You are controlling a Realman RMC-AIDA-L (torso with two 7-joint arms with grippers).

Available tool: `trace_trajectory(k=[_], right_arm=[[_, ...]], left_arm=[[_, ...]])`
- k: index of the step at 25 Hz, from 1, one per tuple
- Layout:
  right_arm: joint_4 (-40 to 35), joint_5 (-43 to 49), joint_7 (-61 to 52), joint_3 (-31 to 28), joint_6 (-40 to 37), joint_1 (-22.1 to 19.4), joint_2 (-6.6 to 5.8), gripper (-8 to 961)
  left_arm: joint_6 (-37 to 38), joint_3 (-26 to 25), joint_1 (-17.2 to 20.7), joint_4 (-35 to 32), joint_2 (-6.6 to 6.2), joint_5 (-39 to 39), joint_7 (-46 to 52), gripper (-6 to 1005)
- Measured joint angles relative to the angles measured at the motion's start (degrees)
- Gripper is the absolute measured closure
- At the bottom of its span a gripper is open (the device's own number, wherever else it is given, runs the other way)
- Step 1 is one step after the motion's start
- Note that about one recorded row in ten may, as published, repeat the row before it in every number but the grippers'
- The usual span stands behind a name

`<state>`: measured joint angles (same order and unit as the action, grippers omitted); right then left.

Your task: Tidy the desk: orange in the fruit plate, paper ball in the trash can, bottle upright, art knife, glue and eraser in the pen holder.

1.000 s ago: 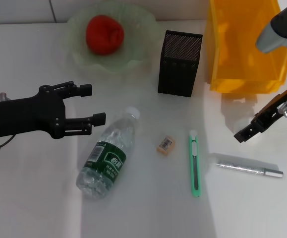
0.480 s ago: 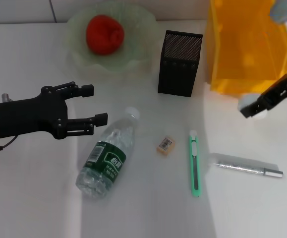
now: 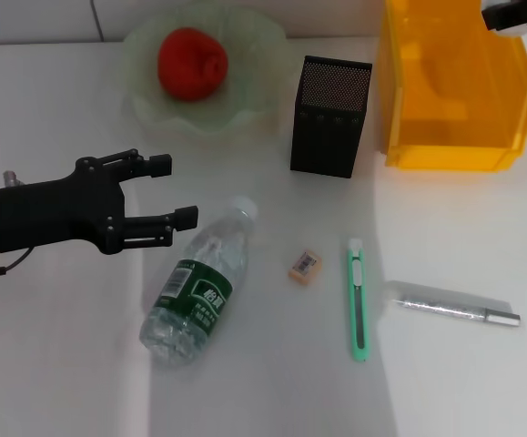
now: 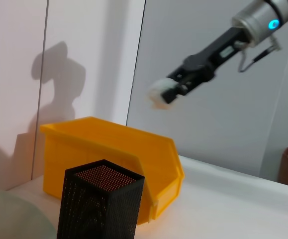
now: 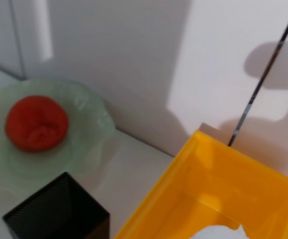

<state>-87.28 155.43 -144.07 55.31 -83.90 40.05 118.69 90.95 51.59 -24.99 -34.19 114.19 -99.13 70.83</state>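
Your right gripper (image 4: 164,94) is hanging high over the yellow trash can (image 3: 451,91) at the far right, its fingers pinching the white paper ball (image 4: 157,94) so that a release should drop it inside the bin's walls; in the head view only a corner of that gripper is showing at the far right edge. The bin is sitting open-topped with its low front lip facing you, so there is free room above it and no rim to clip.

Your left gripper (image 3: 167,191) is hovering near the left, fingers spread and holding nothing, pointing toward the cap end of the bottle (image 3: 197,286), which is lying on its side on the tabletop (image 3: 54,346); open room lies all round it for tipping it upright.

The orange (image 3: 191,62) is already sitting in the fruit plate (image 3: 158,109) at the far left. The eraser (image 3: 304,265), art knife (image 3: 358,299) and glue (image 3: 452,305) are lying flat and apart from one another, near and right of the black pen holder (image 3: 330,116); the holder is standing just beside the bin, so watch that narrow gap when you are lowering things in.
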Motion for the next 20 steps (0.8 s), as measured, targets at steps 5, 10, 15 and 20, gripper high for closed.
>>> trace_trajectory(k=[5,10,15,20], right_arm=[[10.7,-5.7,4.7,-1.1,9.7,0.0,-1.28,414],[13.9,-8.5,6.0,-1.1,11.2,0.0,-2.00,331],[12.4,-9.3,6.2,-1.1,11.1,-1.0,-1.73,220],[4.0,-20.6,9.3,-2.2,7.2,-8.5,-1.22,220]], left_arm=[[1.1,0.4,0.0,0.0,-0.01,0.0,0.0,140],[1.4,0.5,-0.3,-0.1,-0.03,-0.2,0.4,141],[1.1,0.4,-0.5,-0.5,-0.13,-0.3,1.5,141],[0.0,0.3,-1.4,-6.1,-0.38,-3.0,13.0,142]])
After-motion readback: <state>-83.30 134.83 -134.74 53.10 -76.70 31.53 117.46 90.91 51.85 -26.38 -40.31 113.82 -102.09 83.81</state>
